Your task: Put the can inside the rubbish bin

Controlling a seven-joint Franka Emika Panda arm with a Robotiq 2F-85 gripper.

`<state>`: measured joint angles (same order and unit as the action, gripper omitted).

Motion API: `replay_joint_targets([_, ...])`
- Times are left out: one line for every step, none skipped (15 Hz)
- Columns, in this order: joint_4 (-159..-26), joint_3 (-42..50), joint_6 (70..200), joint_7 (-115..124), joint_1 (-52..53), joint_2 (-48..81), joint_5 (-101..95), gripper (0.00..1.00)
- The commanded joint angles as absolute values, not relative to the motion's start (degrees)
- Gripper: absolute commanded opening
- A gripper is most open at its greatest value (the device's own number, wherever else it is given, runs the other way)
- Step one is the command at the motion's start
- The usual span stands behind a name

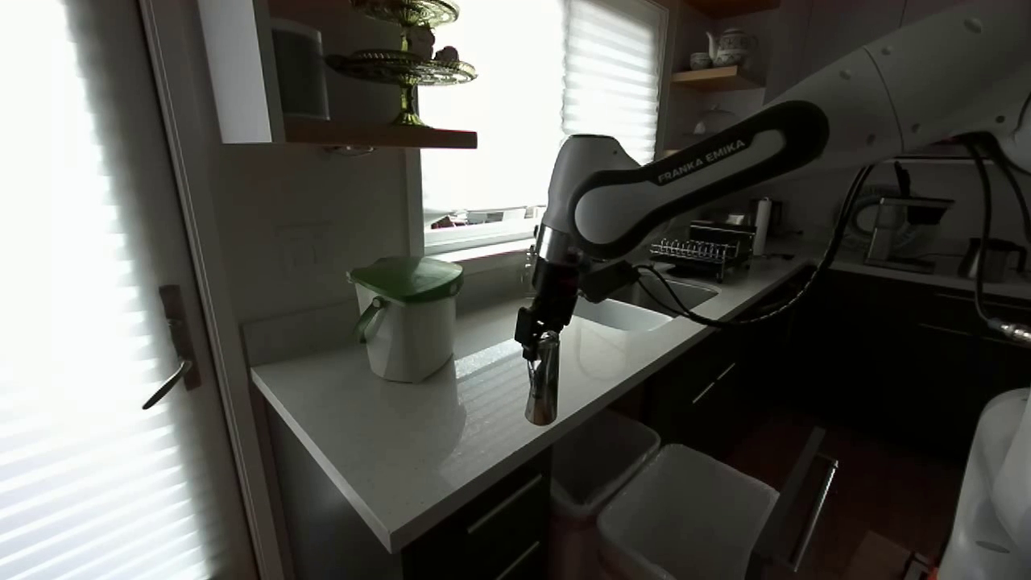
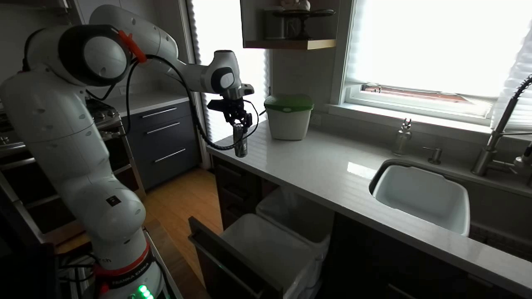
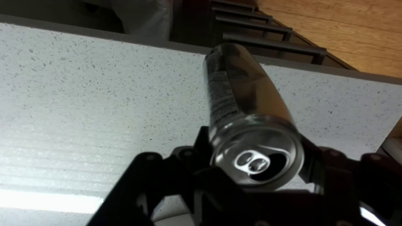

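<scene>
While the jaws of our gripper (image 3: 256,152) clamp the can (image 3: 246,91) near the counter (image 1: 403,451), we seem mid-carry and should next move over the rubbish bin (image 1: 689,499).

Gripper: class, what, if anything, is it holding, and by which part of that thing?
The gripper holds the can from both sides, near its top end, the one with the tab.
</scene>
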<state>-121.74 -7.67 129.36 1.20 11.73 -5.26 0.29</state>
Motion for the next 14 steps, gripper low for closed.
replay_joint_targets([-129.68,-8.15,132.06,1.71,11.14,-12.33,4.64,0.34])
replay_joint_targets([-132.02,-8.08,132.67,1.86,11.27,-14.22,6.32,0.34])
replay_joint_targets([-134.78,-8.20,133.07,3.29,11.21,-16.20,6.88,0.34])
replay_joint_targets([-137.23,-8.16,133.66,3.80,11.29,-18.06,8.12,0.34])
replay_joint_targets([-140.52,-8.53,134.92,6.22,11.07,-20.17,7.99,0.34])
replay_joint_targets([-143.19,-8.80,135.85,8.34,10.87,-22.04,8.18,0.34])
replay_joint_targets([-146.28,-9.25,137.10,11.00,10.55,-24.23,7.78,0.34])
replay_joint_targets([-149.55,-10.13,138.22,14.93,9.50,-26.81,5.89,0.34])
replay_joint_targets([-152.15,-10.83,139.35,18.07,8.55,-28.80,4.91,0.34])
replay_joint_targets([-155.21,-11.57,141.05,20.58,7.44,-31.05,3.95,0.34])
replay_joint_targets([-157.65,-12.38,142.78,22.92,6.13,-32.70,2.96,0.34])
replay_joint_targets([-159.82,-13.30,144.04,25.10,4.52,-34.17,1.60,0.34])
replay_joint_targets([-161.81,-13.66,145.48,26.22,3.44,-35.30,1.10,0.34])
replay_joint_targets([-163.62,-14.63,146.94,27.98,1.50,-36.37,-0.44,0.34])
